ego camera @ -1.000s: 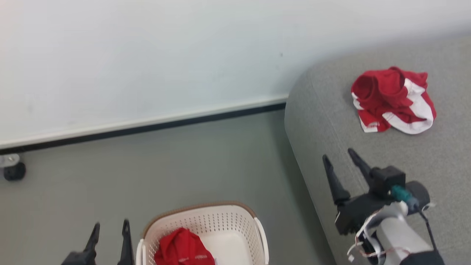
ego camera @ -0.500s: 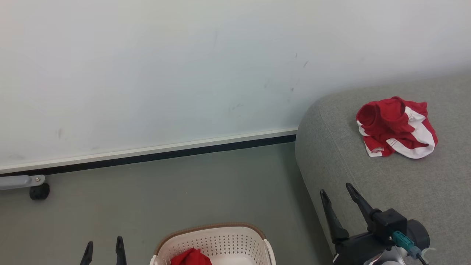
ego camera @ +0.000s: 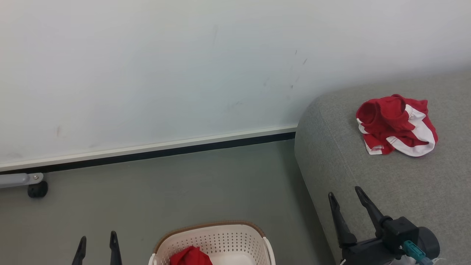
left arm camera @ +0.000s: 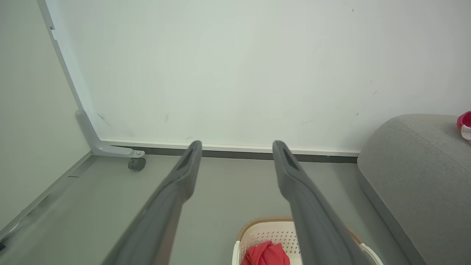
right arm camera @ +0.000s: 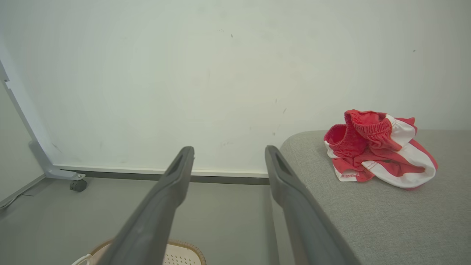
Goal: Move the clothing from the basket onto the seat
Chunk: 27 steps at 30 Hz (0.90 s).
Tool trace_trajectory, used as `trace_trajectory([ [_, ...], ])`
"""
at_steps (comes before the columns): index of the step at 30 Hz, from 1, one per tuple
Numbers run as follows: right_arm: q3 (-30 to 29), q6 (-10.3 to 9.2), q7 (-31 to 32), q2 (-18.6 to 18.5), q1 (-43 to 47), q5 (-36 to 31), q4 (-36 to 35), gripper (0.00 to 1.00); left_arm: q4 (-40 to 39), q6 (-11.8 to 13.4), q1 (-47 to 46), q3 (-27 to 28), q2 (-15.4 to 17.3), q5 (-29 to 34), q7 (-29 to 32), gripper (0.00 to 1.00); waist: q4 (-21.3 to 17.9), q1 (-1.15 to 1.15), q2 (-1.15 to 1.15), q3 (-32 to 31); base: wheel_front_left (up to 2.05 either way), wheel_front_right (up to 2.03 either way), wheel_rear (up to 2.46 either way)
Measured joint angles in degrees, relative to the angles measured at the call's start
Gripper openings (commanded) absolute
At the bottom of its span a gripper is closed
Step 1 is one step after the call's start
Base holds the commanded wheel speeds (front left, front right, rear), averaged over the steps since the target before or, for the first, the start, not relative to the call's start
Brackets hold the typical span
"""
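One red garment [ego camera: 396, 125] is seen on the seat [ego camera: 368, 176], ahead and right of the right gripper [ego camera: 345, 192]; the other garment [ego camera: 190, 256] is bunched in the basket [ego camera: 209, 225], just right of the left gripper [ego camera: 98, 236]. Both grippers are held spread, empty. If only a loose fold is pinched, cloth could slip out.

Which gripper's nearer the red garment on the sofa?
Right. The right gripper hangs open at the edge of the sofa, short of the garment; the left gripper is over the floor, left of the basket.
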Motion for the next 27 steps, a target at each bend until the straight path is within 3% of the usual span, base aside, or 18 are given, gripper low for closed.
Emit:
trace_trajectory([
  [19, -1.9, -0.67, 0.0, -0.6, 1.5, -0.6, -3.9, 1.0, -1.5, 0.0, 0.0, 1.1, -0.6, 1.9, 0.0, 1.0, 0.5, 0.0, 0.0, 2.5, 0.0, 0.0, 0.0],
  [27, -3.3, -0.91, 0.0, -1.2, 1.1, -0.6, -6.8, 1.0, -0.7, -0.1, -1.7, -1.1, -0.6, 2.8, 0.5, 1.0, 0.3, 0.0, 0.0, 6.0, 0.0, 0.0, 0.0],
])
